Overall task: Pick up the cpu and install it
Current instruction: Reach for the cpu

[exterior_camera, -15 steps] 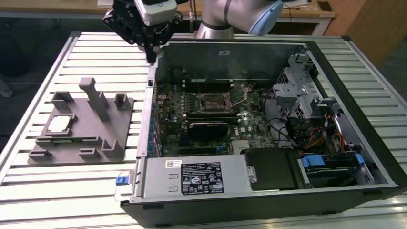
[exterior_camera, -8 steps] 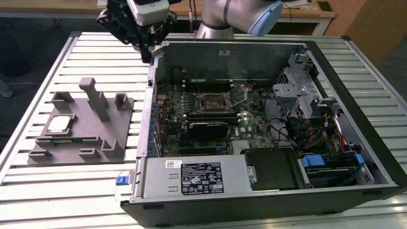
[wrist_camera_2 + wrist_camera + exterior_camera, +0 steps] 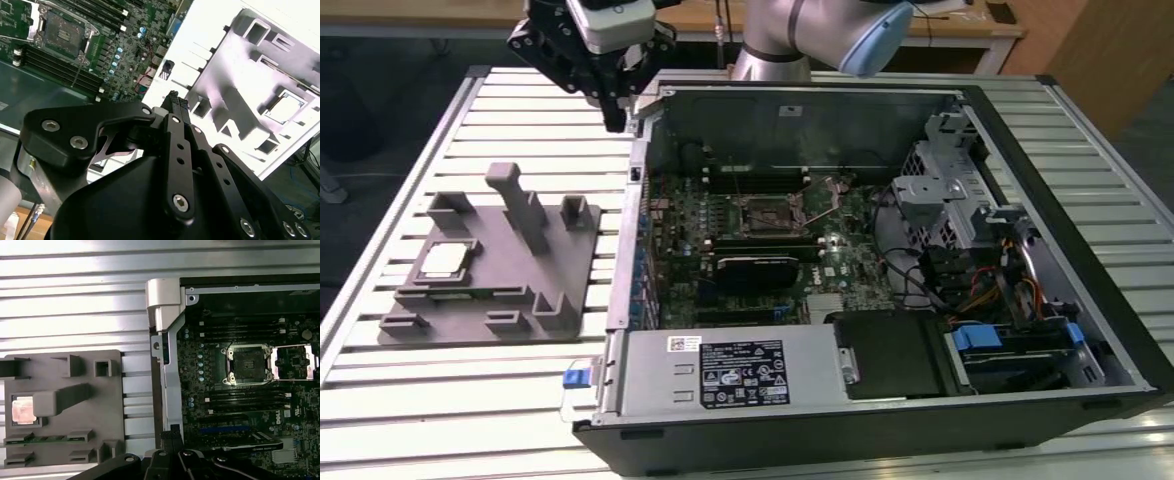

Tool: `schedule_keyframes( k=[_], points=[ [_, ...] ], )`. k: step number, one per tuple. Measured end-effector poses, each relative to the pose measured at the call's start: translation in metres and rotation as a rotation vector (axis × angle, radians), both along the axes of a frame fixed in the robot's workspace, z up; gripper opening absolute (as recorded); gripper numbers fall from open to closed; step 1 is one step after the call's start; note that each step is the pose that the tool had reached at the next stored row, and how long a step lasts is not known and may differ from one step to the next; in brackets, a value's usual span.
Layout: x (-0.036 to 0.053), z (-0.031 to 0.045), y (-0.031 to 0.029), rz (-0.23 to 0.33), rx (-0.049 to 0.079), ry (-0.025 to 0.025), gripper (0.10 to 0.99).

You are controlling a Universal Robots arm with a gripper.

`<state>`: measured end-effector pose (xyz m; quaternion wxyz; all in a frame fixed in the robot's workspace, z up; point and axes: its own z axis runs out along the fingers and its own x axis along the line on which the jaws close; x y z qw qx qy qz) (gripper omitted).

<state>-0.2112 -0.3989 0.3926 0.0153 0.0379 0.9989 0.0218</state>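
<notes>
The cpu [image 3: 443,262] is a small silver square lying flat in a recess of the grey fixture block [image 3: 500,310], at the exterior view's left. Both wrist views show the cpu [image 3: 285,107] [image 3: 22,409] in that same recess. My gripper [image 3: 614,118] hangs high above the table's far side, just beyond the computer case's far left corner, well away from the cpu. Its black fingers [image 3: 172,100] are shut with nothing between them. Inside the case, the motherboard socket [image 3: 767,210] [image 3: 248,365] stands open with its metal frame lifted.
The open computer case [image 3: 627,250] takes up the middle and right of the slatted metal table [image 3: 480,400]. Its metal wall stands between the fixture and the motherboard. Upright posts [image 3: 520,205] rise from the fixture beside the cpu. Drive cages and cables fill the case's right side.
</notes>
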Motion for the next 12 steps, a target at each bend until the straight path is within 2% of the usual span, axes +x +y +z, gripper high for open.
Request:
schedule_keyframes(
  k=[12],
  points=[
    [-0.0205,-0.0001,0.0,0.0,0.0,-0.0014,0.106]
  ],
)
